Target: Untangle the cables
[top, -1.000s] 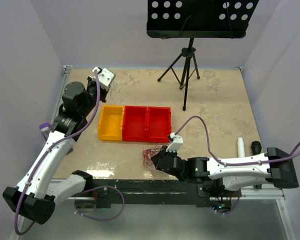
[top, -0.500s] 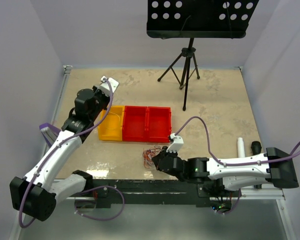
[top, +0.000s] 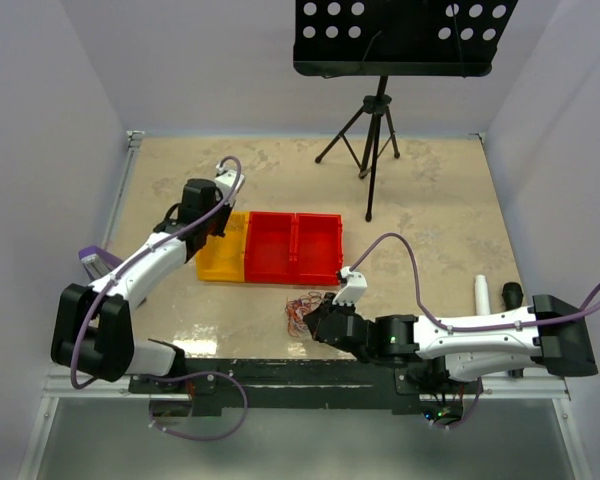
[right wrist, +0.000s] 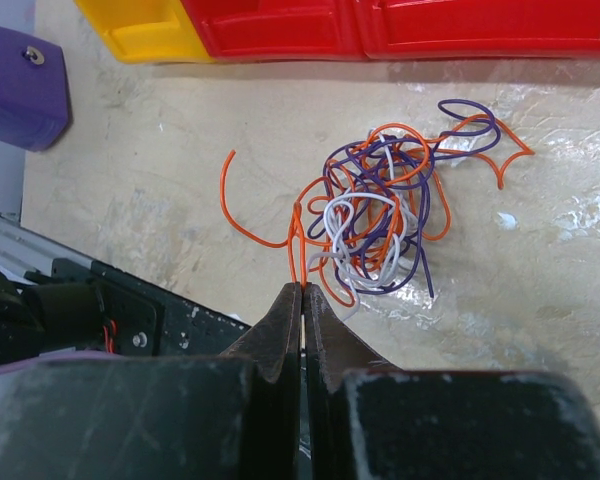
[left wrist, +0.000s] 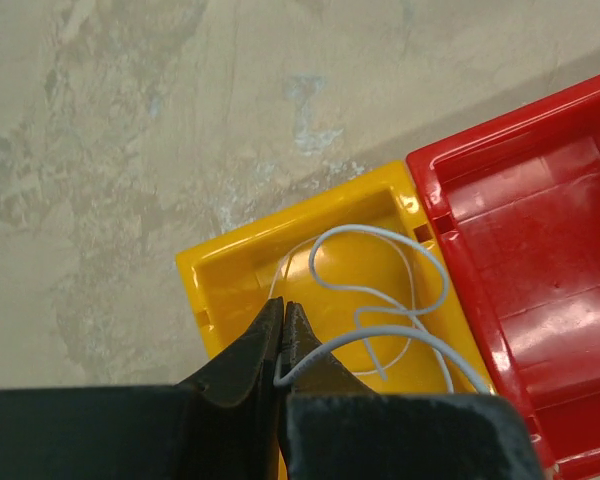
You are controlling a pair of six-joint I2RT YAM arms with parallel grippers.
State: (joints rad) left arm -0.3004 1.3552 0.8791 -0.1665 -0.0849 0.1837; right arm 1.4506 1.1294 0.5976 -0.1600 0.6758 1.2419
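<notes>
A tangle of thin orange, purple and white cables (right wrist: 385,210) lies on the table in front of the red bins; it also shows in the top view (top: 302,308). My right gripper (right wrist: 302,290) is shut on an orange cable (right wrist: 295,245) at the tangle's near edge. My left gripper (left wrist: 282,310) is shut on a single white cable (left wrist: 380,300) that loops down into the yellow bin (left wrist: 242,262). In the top view the left gripper (top: 208,215) hangs over the yellow bin (top: 218,262).
Two joined red bins (top: 295,248) stand right of the yellow bin. A black tripod stand (top: 372,140) is at the back. A white tube (top: 482,295) and a black object (top: 512,293) lie at the right. A purple block (right wrist: 20,85) sits at the left.
My left arm came down over the yellow bin, carrying the white cable. My right arm stayed still on the tangle.
</notes>
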